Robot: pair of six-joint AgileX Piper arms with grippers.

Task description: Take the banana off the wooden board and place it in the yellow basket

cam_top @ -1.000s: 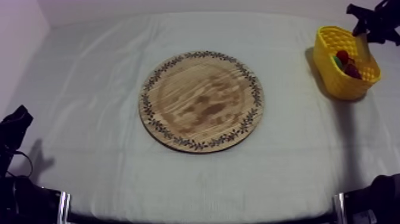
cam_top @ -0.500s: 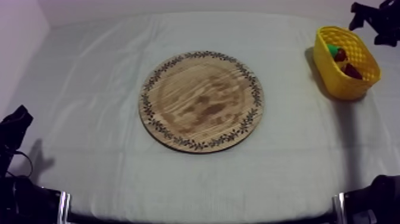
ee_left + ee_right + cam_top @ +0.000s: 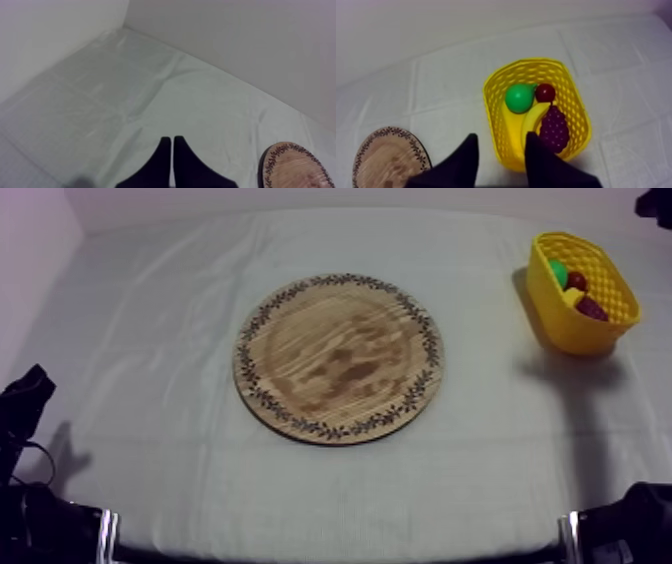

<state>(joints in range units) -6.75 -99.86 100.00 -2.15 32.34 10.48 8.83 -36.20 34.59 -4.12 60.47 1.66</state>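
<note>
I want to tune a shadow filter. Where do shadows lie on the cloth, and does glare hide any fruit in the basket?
Top view: a soft shadow lies on the cloth beside the yellow basket, toward the board. Right wrist view: even light, no glare; the banana, pear, grapes and small red fruit show plainly.

Top view: at the table's [image 3: 330, 488] far right corner, the wall of the yellow basket [image 3: 575, 328] hides the lower parts of what lies inside. In my left wrist view the picture's edge cuts off the wooden board [image 3: 297, 167]. In my right wrist view the pear [image 3: 518, 97] and grapes [image 3: 553, 129] overlap the banana [image 3: 533, 117]; one finger of my right gripper [image 3: 502, 139] covers part of the basket's wall
</note>
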